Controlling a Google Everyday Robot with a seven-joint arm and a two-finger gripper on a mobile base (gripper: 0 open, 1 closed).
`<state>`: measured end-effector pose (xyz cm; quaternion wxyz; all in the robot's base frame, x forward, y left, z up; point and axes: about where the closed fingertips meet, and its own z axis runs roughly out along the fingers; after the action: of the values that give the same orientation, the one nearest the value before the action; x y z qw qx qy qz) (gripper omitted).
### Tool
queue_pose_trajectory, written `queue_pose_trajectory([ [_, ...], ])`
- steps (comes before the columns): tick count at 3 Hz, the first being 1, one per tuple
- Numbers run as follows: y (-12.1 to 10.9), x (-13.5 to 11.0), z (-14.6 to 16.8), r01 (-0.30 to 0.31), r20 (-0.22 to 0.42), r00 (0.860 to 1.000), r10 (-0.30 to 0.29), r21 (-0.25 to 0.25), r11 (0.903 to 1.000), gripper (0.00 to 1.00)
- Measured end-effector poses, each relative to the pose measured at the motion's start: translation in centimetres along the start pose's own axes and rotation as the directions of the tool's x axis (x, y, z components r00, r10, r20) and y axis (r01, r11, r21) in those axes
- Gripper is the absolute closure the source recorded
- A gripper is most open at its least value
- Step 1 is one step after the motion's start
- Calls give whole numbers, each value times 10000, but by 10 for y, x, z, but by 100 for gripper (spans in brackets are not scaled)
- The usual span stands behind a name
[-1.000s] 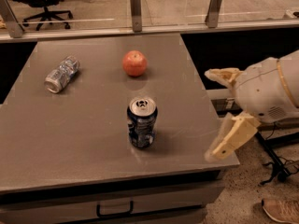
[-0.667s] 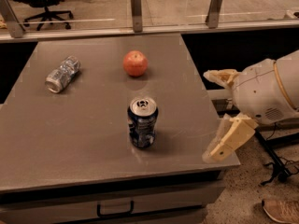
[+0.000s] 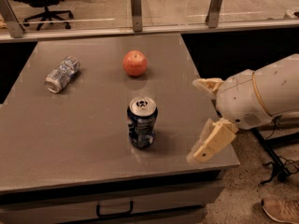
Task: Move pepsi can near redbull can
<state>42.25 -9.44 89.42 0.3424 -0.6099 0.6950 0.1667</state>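
The pepsi can (image 3: 142,122) is dark navy with a silver pull-tab top and stands upright near the middle front of the grey table (image 3: 70,139). The redbull can (image 3: 62,73), slim and silver-blue, lies on its side at the table's back left. My gripper (image 3: 194,120) is at the table's right edge, to the right of the pepsi can and apart from it. Its two cream fingers (image 3: 211,143) are spread wide and hold nothing.
A red apple (image 3: 135,63) sits behind the pepsi can, toward the back of the table. A glass railing with metal posts (image 3: 136,3) runs behind the table. A drawer handle (image 3: 114,211) shows below the front edge. A shoe (image 3: 280,210) is on the floor at the right.
My gripper has moved a little to the left, closer to the pepsi can, with its fingers still spread. The cans and the apple have not moved.
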Motion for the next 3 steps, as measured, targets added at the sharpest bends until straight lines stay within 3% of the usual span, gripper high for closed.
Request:
queue_pose_trajectory([
  [1,1,2,18,-432,319,9985,442,-307,9986,0],
  [2,6,-7,39,-592,1161,9909,685,-816,9949,0],
  [3,8,-25,60,-427,2156,9742,672,-1166,9923,0],
])
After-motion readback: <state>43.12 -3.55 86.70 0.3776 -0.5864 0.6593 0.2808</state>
